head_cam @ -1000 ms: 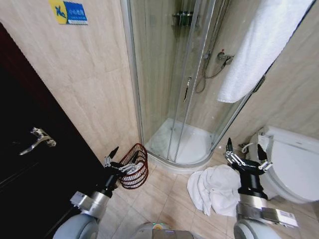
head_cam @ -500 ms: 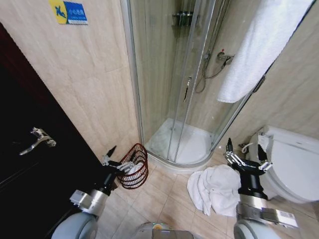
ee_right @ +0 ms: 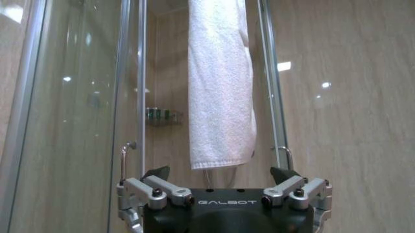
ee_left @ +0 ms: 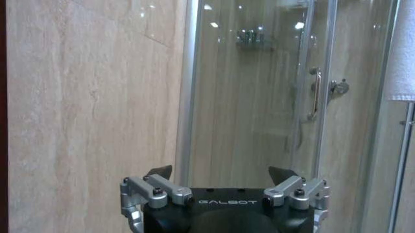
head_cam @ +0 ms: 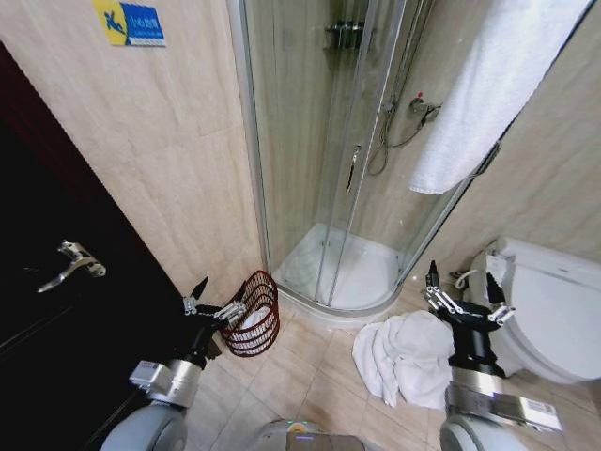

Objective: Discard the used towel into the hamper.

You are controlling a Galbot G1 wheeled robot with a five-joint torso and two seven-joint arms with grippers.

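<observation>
Left claw [head_cam: 212,303] raised, spread, beside hamper [head_cam: 254,315]

You are looking at a tiled floor [head_cam: 310,376] that is carrying the hamper [head_cam: 254,315] (standing beside the wall). A crumpled white towel [head_cam: 406,357] is lying near the toilet [head_cam: 549,315].

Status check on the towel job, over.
Left claw open beside reddish-brown wire hamper. Right claw open above crumpled white towel on floor. Nothing blocking.
</observation>
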